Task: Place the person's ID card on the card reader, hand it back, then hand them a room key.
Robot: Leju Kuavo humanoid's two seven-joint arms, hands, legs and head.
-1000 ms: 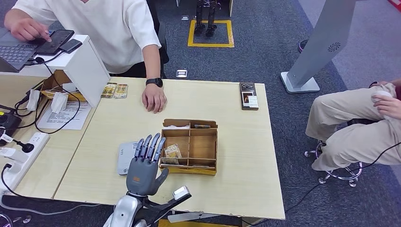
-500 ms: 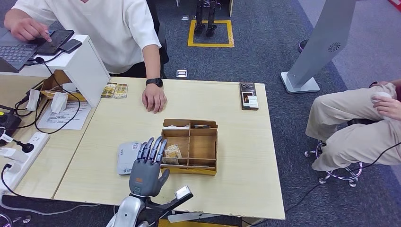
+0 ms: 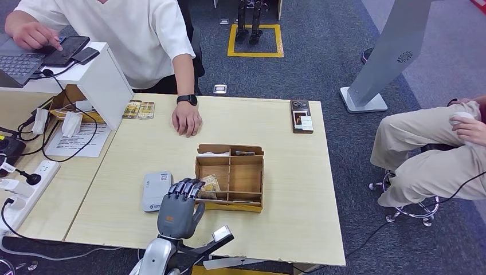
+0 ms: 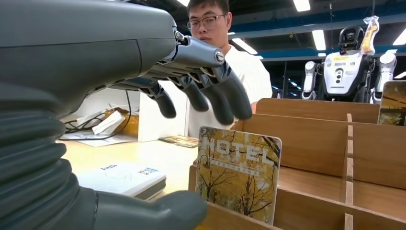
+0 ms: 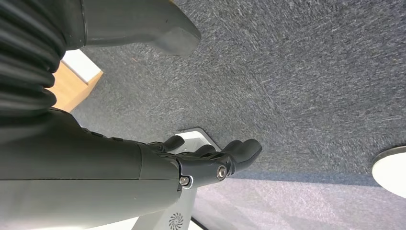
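head: left hand empty, fingers bent over wooden organizer corner, card reader just beside | left wrist: fingers apart above upright hotel key card, not touching | right wrist: right hand empty, fingers loosely apart over carpet

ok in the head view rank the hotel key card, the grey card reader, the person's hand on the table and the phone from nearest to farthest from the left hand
From the left hand:
1. hotel key card, in the wooden box, just past the fingertips.
2. grey card reader, beside the hand, to its left; close to rank 1.
3. person's hand, across the table.
4. phone, far right corner.
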